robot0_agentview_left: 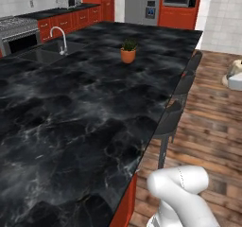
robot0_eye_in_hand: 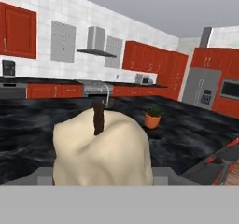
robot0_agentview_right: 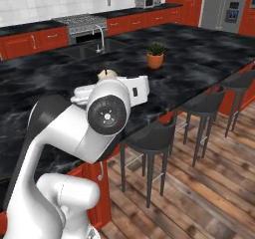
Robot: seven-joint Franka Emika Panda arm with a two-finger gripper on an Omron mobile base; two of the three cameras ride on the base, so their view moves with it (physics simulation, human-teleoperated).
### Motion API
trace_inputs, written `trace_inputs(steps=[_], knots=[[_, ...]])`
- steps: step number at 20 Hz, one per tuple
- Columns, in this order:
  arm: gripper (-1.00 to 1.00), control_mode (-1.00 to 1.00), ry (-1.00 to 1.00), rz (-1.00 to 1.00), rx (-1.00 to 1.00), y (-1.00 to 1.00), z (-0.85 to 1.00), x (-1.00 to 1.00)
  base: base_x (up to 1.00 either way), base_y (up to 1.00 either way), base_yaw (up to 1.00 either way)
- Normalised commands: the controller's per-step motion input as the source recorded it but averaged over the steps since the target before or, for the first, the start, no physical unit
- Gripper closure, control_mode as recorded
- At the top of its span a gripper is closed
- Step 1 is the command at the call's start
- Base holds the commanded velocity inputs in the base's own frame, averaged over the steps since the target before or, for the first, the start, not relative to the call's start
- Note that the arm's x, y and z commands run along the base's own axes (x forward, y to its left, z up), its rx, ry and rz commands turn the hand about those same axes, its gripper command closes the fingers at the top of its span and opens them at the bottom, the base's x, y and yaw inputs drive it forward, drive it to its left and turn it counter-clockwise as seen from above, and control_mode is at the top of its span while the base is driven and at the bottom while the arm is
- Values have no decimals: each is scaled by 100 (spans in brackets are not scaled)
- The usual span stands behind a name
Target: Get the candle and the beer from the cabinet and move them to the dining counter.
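Note:
The cream candle (robot0_eye_in_hand: 102, 148) with its dark wick is very close in the hand view, and my gripper (robot0_eye_in_hand: 102, 174) is shut on its lower part. In the right base view the candle's top (robot0_agentview_right: 107, 73) peeks out behind my wrist, over the near part of the dining counter (robot0_agentview_right: 199, 59). Whether it rests on the black veined marble top (robot0_agentview_left: 71, 108) or hangs just above it I cannot tell. The beer is out of view. Red wall cabinets (robot0_eye_in_hand: 17, 31) hang on the far tiled wall.
A terracotta-potted plant (robot0_agentview_left: 128, 51) (robot0_agentview_right: 155, 56) stands mid-counter. A sink with a curved tap (robot0_agentview_left: 60, 37) is set into the far left of the island. Dark stools (robot0_agentview_right: 149, 138) (robot0_agentview_left: 172, 122) line the right edge over wood floor. A steel fridge (robot0_agentview_left: 144, 4) stands at the back.

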Motion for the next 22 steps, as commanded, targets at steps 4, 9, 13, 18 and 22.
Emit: trace_inputs(steps=[4, 9, 13, 18, 22], knots=[[100, -100, 0, 10, -5, 49, -63, 14, 0, 0, 0], [100, -100, 6, 17, -2, 76, -65, 45, 0, 0, 0], [100, -100, 10, 15, -2, 72, -74, 57, 0, 0, 0], [100, -100, 4, 0, -7, 41, -74, 79, 0, 0, 0], [100, -100, 11, 0, -11, 4, -48, 40, 0, 0, 0]])
